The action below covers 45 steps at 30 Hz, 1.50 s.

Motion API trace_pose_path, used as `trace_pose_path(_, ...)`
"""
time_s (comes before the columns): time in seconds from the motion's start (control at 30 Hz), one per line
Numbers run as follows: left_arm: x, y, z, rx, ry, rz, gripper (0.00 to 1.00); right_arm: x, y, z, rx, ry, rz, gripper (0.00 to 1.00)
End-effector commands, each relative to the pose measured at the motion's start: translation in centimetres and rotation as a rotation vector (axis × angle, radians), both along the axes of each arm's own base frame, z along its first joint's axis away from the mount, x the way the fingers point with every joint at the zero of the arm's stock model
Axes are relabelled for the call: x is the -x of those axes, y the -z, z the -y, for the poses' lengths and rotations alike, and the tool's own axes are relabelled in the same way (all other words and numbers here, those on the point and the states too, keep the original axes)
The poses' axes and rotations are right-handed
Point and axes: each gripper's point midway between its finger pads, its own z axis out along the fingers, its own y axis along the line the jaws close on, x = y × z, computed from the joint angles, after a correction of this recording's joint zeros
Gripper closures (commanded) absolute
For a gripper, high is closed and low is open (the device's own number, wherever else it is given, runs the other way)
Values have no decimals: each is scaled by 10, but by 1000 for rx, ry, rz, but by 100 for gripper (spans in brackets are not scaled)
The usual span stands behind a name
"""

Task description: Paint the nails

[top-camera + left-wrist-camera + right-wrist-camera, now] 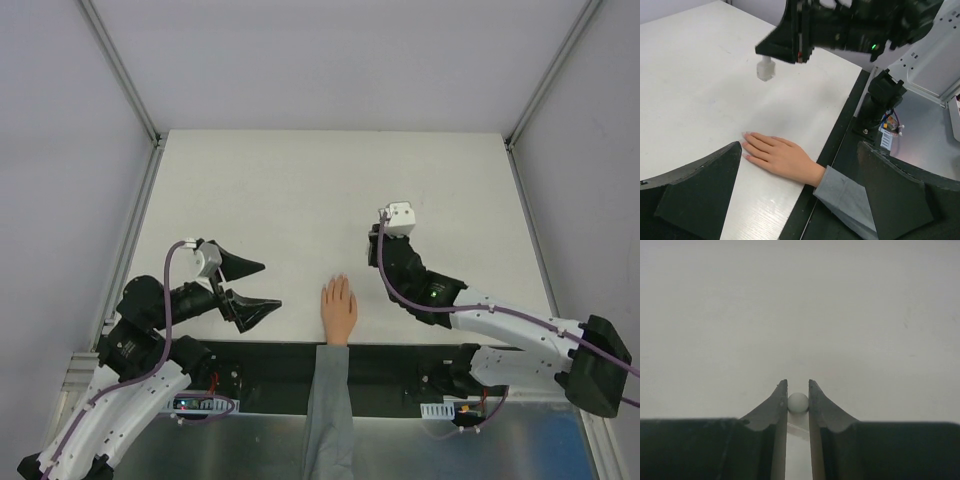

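Crowning the hand, tiny stiff nails likely want light strokes, never gripping; left fingers gape empty beside it, right fingers pinch a white knob.

Desk: fills the middle of the top view.
Hand: flat on the desk, lower centre; the nails at its upper end, sleeve running off the bottom edge.
Left gripper: left of the hand, apart from it.
Right gripper: upper right of the hand, with a small item between its fingers.
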Motion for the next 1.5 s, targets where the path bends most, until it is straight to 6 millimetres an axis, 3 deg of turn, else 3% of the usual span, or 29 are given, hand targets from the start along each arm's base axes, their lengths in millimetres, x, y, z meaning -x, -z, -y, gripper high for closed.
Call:
trace_pose_path(0.0, 0, -19, -8, 30, -53, 23, 2, -37, 22, 65, -79, 244, 62, 99)
trace_pose_path(0.03, 0, -18, -9, 27, -54, 18, 2, -39, 46, 74, -91, 254, 25, 99)
trace_pose_path(0.07, -1, -16, -9, 25, -57, 12, 2, -50, 52, 95, -107, 319, 20, 99)
trace_pose_path(0.17, 0, -10, -9, 26, -60, -4, 2, -60, 84, 131, -80, 440, -23, 99)
trace_pose_path(0.27, 1, -8, -9, 31, -57, -12, 2, -63, 105, 156, -77, 526, -45, 99)
trace_pose_path(0.43, 1, -5, -10, 36, -64, -15, 2, -70, 134, 169, -29, 594, -98, 99)
trace_pose_path(0.63, 5, -9, -11, 43, -59, -1, 2, -69, 152, 173, -33, 635, -126, 98)
trace_pose_path(0.8, 6, -8, -12, 40, -57, -3, 2, -67, 165, 176, -11, 650, -150, 89)
trace_pose_path(0.97, 7, -8, -12, 44, -53, -4, 2, -67, 163, 171, -7, 620, -161, 76)
trace_pose_path(1.1, 9, -10, -13, 49, -58, 3, 2, -67, 146, 169, 3, 600, -164, 60)
trace_pose_path(1.17, 8, -10, -14, 49, -65, 3, 2, -62, 137, 171, 32, 590, -187, 57)
trace_pose_path(1.3, 4, -12, -16, 52, -91, -11, 2, -55, 101, 169, 25, 552, -203, 54)
trace_pose_path(1.33, 2, -12, -17, 52, -102, -16, 2, -45, 103, 174, 63, 542, -243, 53)
trace_pose_path(1.4, -4, -11, -19, 54, -141, -34, 2, -39, 71, 167, 11, 479, -229, 50)
trace_pose_path(1.43, -7, -10, -20, 52, -154, -43, 2, -27, 71, 168, 39, 452, -273, 48)
trace_pose_path(1.47, -11, -9, -21, 53, -178, -49, 2, -20, 55, 167, 6, 417, -256, 48)
